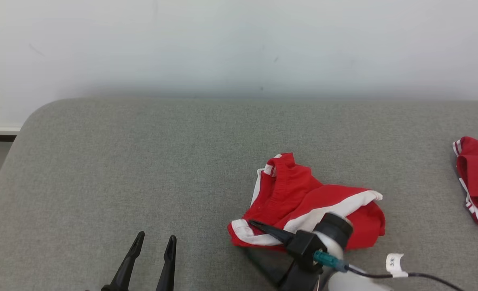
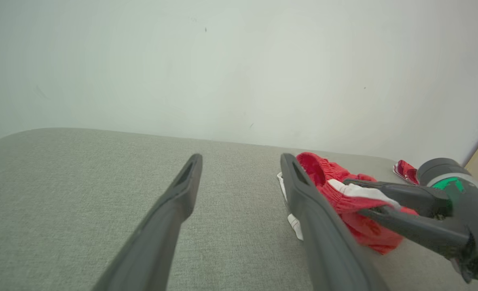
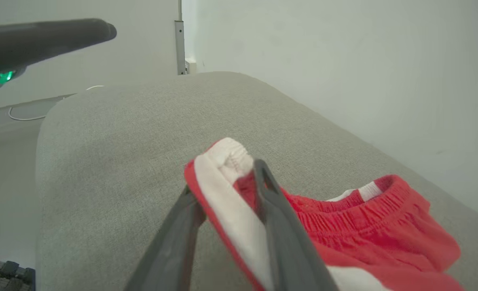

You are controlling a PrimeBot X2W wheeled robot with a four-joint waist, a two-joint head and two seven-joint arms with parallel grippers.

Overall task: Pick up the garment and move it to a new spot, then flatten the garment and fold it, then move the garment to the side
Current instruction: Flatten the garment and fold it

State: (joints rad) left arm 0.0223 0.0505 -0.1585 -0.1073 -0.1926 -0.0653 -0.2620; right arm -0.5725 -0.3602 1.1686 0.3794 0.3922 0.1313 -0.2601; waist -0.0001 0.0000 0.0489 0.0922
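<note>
Grey cloth covers the bench (image 1: 142,161), set against a pale wall. Crumpled red shorts (image 1: 303,198) lie right of its middle, toward the front edge, well apart from another red garment (image 1: 477,182) at the right edge. The right tool (image 3: 225,180) has the shorts' white-banded hem between its partly spread fingers; I cannot tell if it pinches. The left tool (image 1: 156,236) is wide open and empty, with the shorts to its right, so the right arm is nearer.

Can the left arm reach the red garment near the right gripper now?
Probably yes: only bare cushion lies between the open left gripper and the garment, though the right gripper straddles its near hem.
</note>
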